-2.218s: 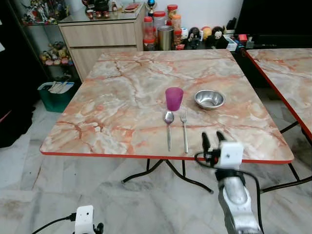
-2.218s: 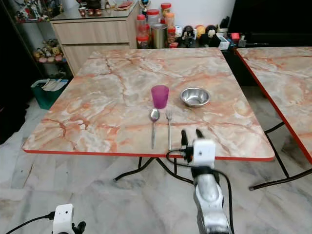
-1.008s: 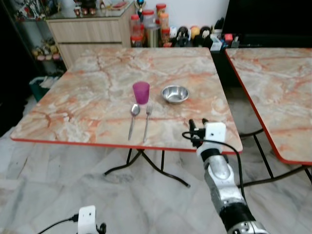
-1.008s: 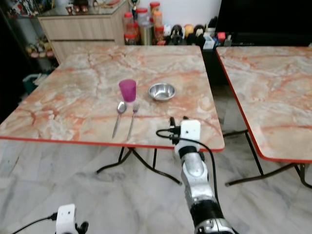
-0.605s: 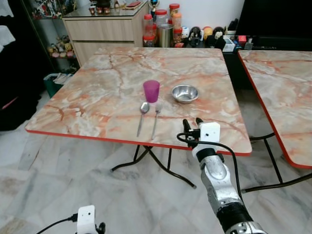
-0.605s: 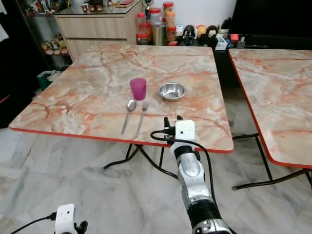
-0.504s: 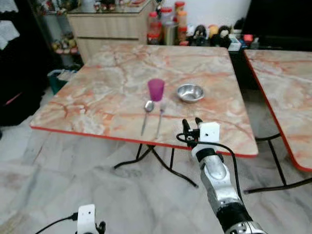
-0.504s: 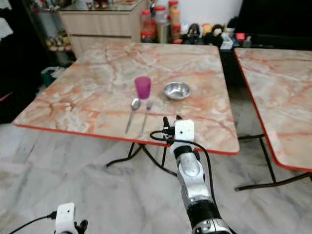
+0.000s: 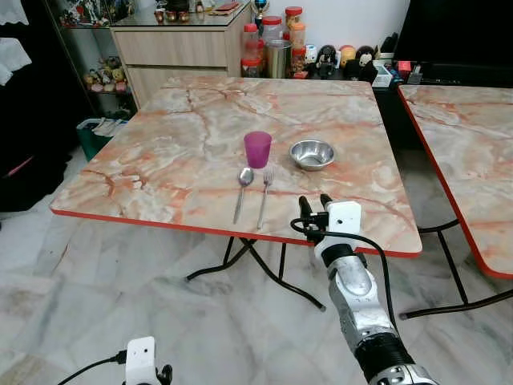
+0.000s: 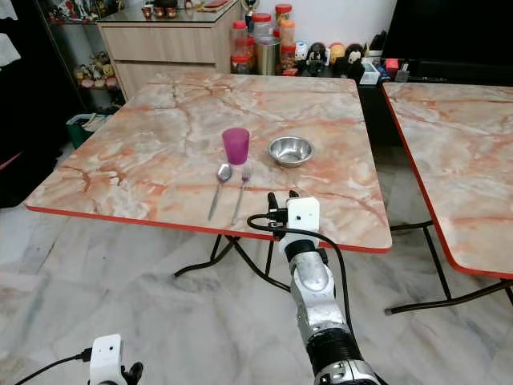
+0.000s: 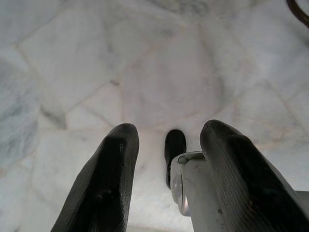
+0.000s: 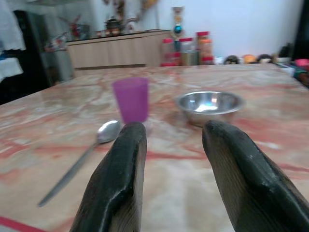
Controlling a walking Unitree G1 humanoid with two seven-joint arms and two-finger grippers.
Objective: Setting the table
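On the marble table (image 9: 184, 152) stand a purple cup (image 9: 257, 149) and a steel bowl (image 9: 312, 154) to its right. A spoon (image 9: 241, 191) and a fork (image 9: 264, 192) lie side by side in front of the cup. My right gripper (image 9: 313, 204) hovers open over the table's near edge, right of the fork, with nothing between its fingers. In the right wrist view the cup (image 12: 131, 99), bowl (image 12: 210, 102) and spoon (image 12: 91, 148) lie ahead of the fingers (image 12: 120, 179). My left gripper (image 11: 164, 159) hangs open over the floor.
A second marble table (image 9: 473, 136) stands to the right with a gap between. A wooden cabinet (image 9: 172, 52), jars and figurines line the far wall. A green bin (image 9: 98, 136) sits at the left. Marble floor (image 9: 120, 297) lies before the table.
The camera has swung and backed away from the table, so the whole scene shifted. My right gripper stays open at the table's near edge. Cup, bowl, spoon and fork have not moved.
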